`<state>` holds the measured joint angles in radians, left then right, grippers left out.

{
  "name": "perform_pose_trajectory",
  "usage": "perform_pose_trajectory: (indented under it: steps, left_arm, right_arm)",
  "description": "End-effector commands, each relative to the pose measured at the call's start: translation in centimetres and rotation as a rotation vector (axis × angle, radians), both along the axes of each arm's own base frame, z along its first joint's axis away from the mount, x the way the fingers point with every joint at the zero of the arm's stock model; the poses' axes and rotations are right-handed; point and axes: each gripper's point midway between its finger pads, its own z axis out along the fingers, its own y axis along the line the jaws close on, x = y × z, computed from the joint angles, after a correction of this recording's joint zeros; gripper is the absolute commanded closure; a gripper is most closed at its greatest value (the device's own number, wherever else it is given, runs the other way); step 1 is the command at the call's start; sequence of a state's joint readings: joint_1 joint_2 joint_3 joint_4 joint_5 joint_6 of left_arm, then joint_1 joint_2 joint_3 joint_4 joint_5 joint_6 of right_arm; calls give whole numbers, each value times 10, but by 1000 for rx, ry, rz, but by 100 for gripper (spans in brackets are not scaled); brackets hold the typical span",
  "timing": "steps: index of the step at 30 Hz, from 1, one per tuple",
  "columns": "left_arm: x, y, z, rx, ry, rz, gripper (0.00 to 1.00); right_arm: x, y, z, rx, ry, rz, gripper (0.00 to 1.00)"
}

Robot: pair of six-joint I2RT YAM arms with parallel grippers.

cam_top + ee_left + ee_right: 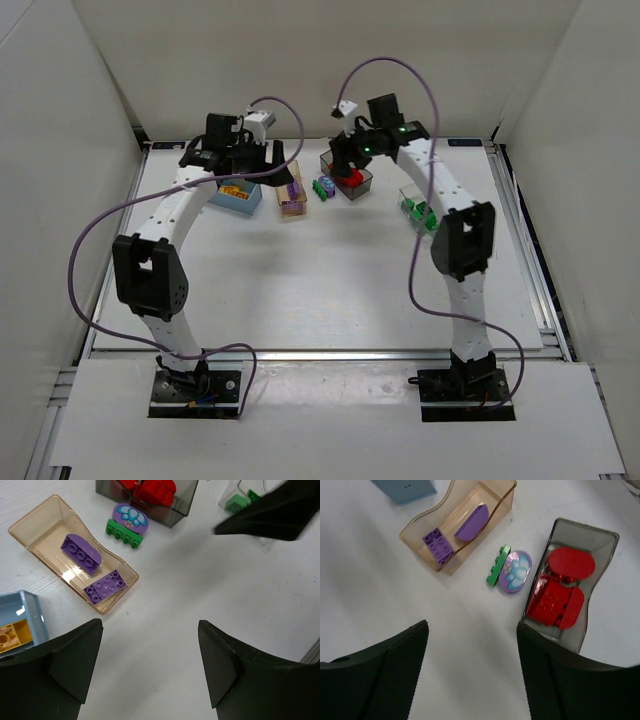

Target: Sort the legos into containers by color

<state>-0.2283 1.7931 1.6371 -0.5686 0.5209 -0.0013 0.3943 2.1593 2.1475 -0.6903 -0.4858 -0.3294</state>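
Green-and-purple clump (510,570) lay loose on the table (395,580), between the tan bin (505,490) and the grey bin (605,542).
Left gripper (150,625) and right gripper (472,625) both gaped wide, holding nothing. Likely best handled two-handed: one pinches the green brick across its long sides, the other peels off the purple cap, then each piece goes to its own bin.

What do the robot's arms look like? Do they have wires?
The left arm and right arm are white tubes with chunky black joints on black base plates. A thin purple cable loops along each. A small green light glows near the right wrist. The left gripper and right gripper have wide black fingers.
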Motion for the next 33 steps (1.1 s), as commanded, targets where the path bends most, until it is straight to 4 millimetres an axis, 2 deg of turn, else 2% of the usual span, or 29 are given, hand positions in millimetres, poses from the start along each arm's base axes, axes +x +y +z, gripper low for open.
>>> perform_pose_trajectory:
  steps: [1, 2, 3, 5, 8, 9, 14, 18, 25, 33]
  left_arm:
    - [0, 15, 34, -56, -20, 60, 13]
    - [2, 26, 35, -57, -22, 81, 12]
    - [2, 31, 39, -59, -32, 92, 12]
    - [2, 44, 36, -55, -26, 122, 12]
    - [-3, 55, 34, -60, -14, 145, 12]
    - [-3, 57, 33, -63, -10, 150, 12]
    - [-6, 66, 32, -63, -7, 167, 12]
    - [-6, 71, 29, -62, -1, 173, 12]
    - [-5, 74, 25, -67, 12, 180, 12]
    - [-9, 78, 23, -64, 12, 180, 12]
  right_arm:
    - [25, 24, -23, -25, 24, -50, 28]
    - [24, 34, -15, -13, 31, -45, 33]
    - [22, 42, -21, -5, 57, -39, 37]
    - [20, 54, -45, -4, 114, -42, 43]
    - [19, 65, -69, -40, 136, -60, 41]
    - [20, 67, -75, -46, 142, -70, 36]
    - [35, 67, -92, -60, 139, -129, 32]
    - [43, 61, -105, -93, 129, -174, 23]
    - [55, 55, -124, -123, 120, -217, 20]
    - [69, 54, -132, -119, 92, -259, 17]
